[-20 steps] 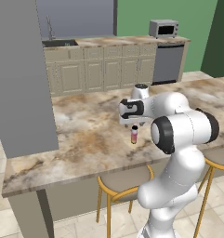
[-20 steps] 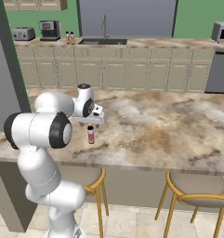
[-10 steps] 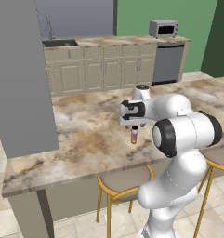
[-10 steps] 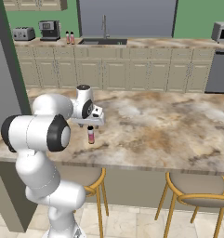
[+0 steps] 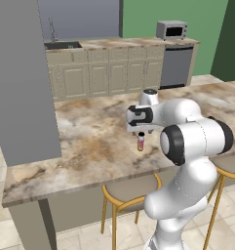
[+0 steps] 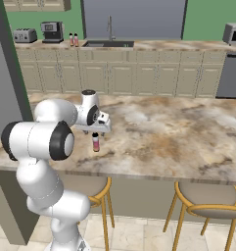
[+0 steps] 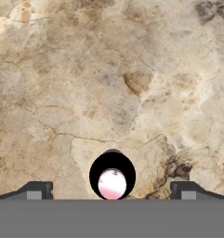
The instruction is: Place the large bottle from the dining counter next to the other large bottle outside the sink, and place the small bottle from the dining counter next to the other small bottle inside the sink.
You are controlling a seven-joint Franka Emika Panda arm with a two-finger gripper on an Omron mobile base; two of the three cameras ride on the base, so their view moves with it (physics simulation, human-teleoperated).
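The small bottle [image 5: 141, 142] [image 6: 95, 142], with a black cap and a red-orange body, stands upright on the dining counter [image 5: 89, 141] [image 6: 178, 132]. My gripper [image 5: 141, 132] [image 6: 95, 131] hangs straight above it, pointing down, open, with nothing held. In the hand view the bottle's top [image 7: 112, 177] sits between my two fingertips [image 7: 36, 190], near the bottom edge. Far behind, the sink [image 5: 63, 45] [image 6: 109, 44] lies in the back counter. Two slim bottles [image 6: 73, 39] stand side by side just left of it, too small to tell apart.
Yellow-framed stools [image 5: 131, 193] [image 6: 207, 201] are tucked under the dining counter's near edge. A grey wall panel [image 5: 21, 78] stands at the counter's left end. On the back counter sit a toaster [image 6: 25, 35], a coffee machine [image 6: 52, 32] and a microwave [image 5: 171, 30].
My arm's elbow has shifted slightly. The hand stays over the small bottle with its jaws open, and the bottle has not moved.
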